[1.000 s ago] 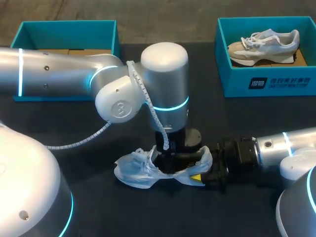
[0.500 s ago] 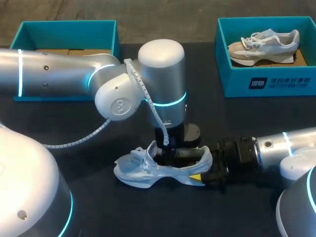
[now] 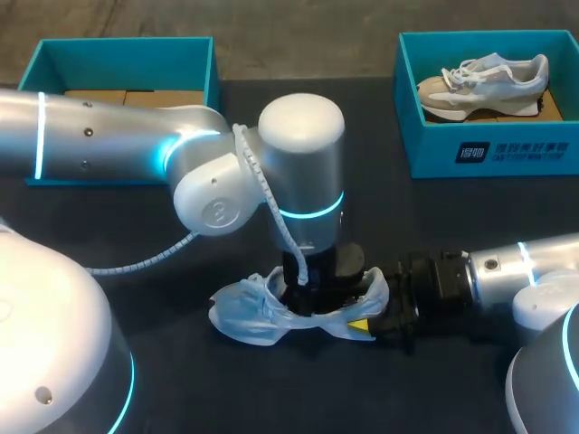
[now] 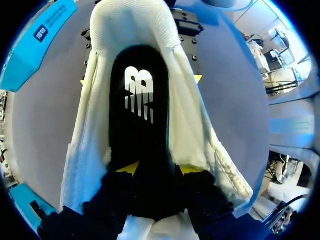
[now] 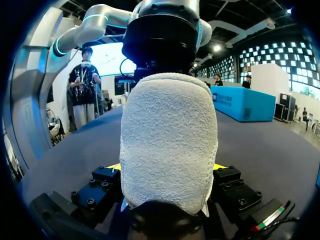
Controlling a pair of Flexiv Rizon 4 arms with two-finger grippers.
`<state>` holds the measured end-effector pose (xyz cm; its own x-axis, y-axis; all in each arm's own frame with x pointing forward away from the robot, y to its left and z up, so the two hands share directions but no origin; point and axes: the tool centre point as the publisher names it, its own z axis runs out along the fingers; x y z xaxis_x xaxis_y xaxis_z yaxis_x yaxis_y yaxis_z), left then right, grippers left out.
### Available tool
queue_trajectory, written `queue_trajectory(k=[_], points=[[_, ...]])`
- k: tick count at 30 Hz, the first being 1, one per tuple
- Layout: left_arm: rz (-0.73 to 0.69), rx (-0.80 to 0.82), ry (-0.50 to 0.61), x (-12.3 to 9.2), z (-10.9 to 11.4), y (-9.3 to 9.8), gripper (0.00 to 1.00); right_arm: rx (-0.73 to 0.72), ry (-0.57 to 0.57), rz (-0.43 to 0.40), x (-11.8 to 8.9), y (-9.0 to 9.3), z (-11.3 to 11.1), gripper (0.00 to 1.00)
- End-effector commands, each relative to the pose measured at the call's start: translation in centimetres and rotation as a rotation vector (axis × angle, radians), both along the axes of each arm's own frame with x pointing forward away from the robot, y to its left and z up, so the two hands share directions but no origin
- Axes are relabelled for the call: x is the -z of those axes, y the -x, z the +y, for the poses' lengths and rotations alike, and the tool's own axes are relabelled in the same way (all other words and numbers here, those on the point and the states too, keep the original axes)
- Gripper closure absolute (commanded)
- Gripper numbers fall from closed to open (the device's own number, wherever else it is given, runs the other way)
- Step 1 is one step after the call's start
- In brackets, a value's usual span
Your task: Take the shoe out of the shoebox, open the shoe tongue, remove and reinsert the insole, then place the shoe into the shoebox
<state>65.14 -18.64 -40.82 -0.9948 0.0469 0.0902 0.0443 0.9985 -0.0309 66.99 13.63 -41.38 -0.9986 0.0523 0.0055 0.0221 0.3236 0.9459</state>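
Left gripper (image 4: pixel 159 169) down inside white shoe (image 4: pixel 200 135), yellow tips pressed on both sides of black insole (image 4: pixel 137 115). Insole lies along shoe interior, white logo up. Right gripper's fingers (image 4: pixel 191 50) flank heel. Teal shoebox (image 4: pixel 35 47) by tabletop edge.

White mesh sneaker (image 3: pixel 242 312) sitting upright mid-table, throat gaping open; black insole (image 4: pixel 137 112) lying inside; teal shoebox (image 3: pixel 127 61) standing rear-left.
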Motion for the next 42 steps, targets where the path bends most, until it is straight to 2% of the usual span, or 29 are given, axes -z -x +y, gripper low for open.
queue_trajectory(k=[1,5,12,15,17,18,24,29,36,42], points=[[-0.048,-0.011,-0.022,1.1,-0.3,0.5,0.58,0.002,0.004,0.002,0.0,0.0,-0.1,1.00],[-0.112,-0.036,-0.050,1.5,-0.4,-0.4,0.58,0.002,0.004,0.002,0.0,0.0,-0.1,1.00],[-0.200,-0.054,-0.080,1.3,-0.3,-2.3,0.65,0.002,0.004,0.002,0.0,0.0,-0.1,1.00],[-0.217,-0.058,-0.086,1.0,-0.2,-3.2,0.76,0.002,0.004,0.002,0.0,0.0,-0.1,1.00],[-0.228,-0.064,-0.087,0.7,0.0,-3.8,0.96,0.002,0.004,0.002,0.0,0.0,-0.1,1.00],[-0.232,-0.065,-0.089,0.7,0.0,-4.0,1.00,0.002,0.004,0.002,0.0,0.0,-0.1,1.00],[-0.225,-0.065,-0.084,0.2,0.3,-4.6,1.00,0.002,0.004,0.002,0.0,0.0,-0.1,1.00],[-0.132,-0.049,-0.008,-0.7,0.7,-4.2,1.00,0.002,0.004,0.002,0.0,0.0,-0.1,1.00],[0.007,0.006,0.135,-2.6,1.1,-2.0,1.00,0.002,0.004,0.002,0.0,0.0,-0.1,1.00],[0.067,0.038,0.199,-4.0,1.0,-0.4,1.00,0.002,0.004,0.002,0.0,0.0,-0.1,1.00]])
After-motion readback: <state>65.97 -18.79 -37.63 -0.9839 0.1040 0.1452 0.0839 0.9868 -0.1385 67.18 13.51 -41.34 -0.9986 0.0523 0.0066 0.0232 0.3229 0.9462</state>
